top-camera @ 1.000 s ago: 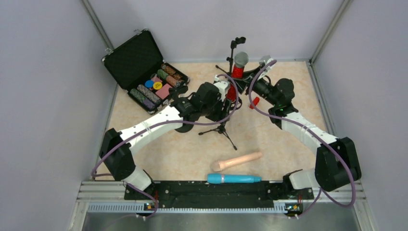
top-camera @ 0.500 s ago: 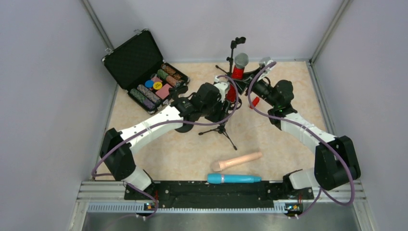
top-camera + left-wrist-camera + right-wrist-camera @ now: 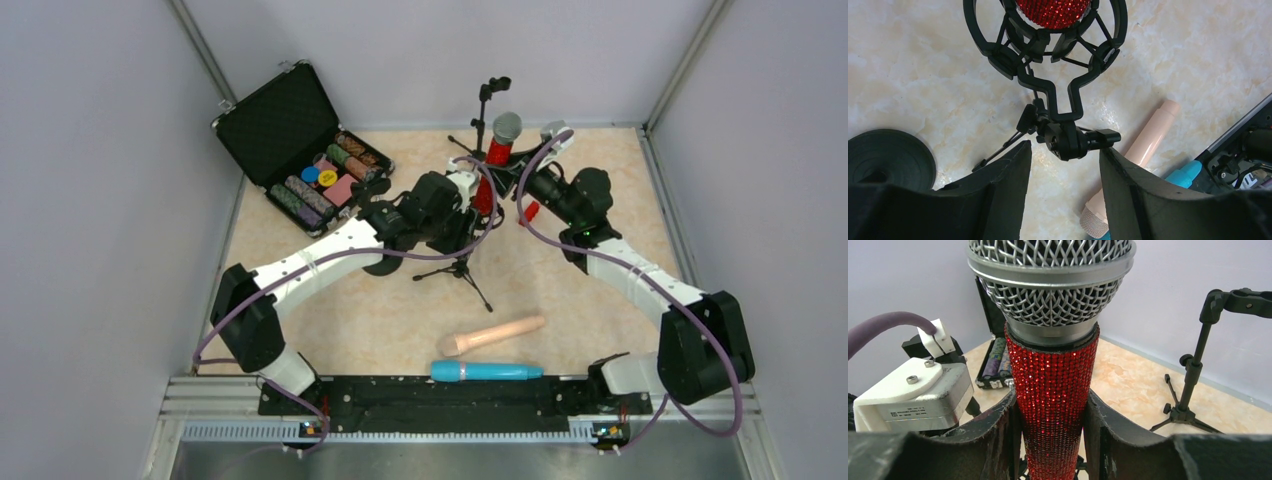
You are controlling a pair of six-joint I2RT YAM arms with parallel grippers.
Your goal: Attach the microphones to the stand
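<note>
One of three microphones is in hand: your right gripper (image 3: pixel 1050 410) pinches the red microphone (image 3: pixel 1055 390) upright, with its base inside the shock mount (image 3: pixel 998 55) of the stand (image 3: pixel 1068 140) at 12 o'clock. Your left gripper (image 3: pixel 1064 150) is spread astride the stand joint. Next, likely: press it down straight, then let go. The beige microphone (image 3: pixel 495 333) and cyan microphone (image 3: pixel 487 371) lie at 6 o'clock.

A robot lab test cell: plain grey walls (image 3: pixel 90 200) and aluminium framing (image 3: pixel 200 395) box in a marbled tabletop (image 3: pixel 400 320).

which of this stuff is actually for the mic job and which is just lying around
For the job: red microphone, beige microphone, cyan microphone, near stand with its cradle, back stand.

Just lying about: poker chip case, small red block.
</note>
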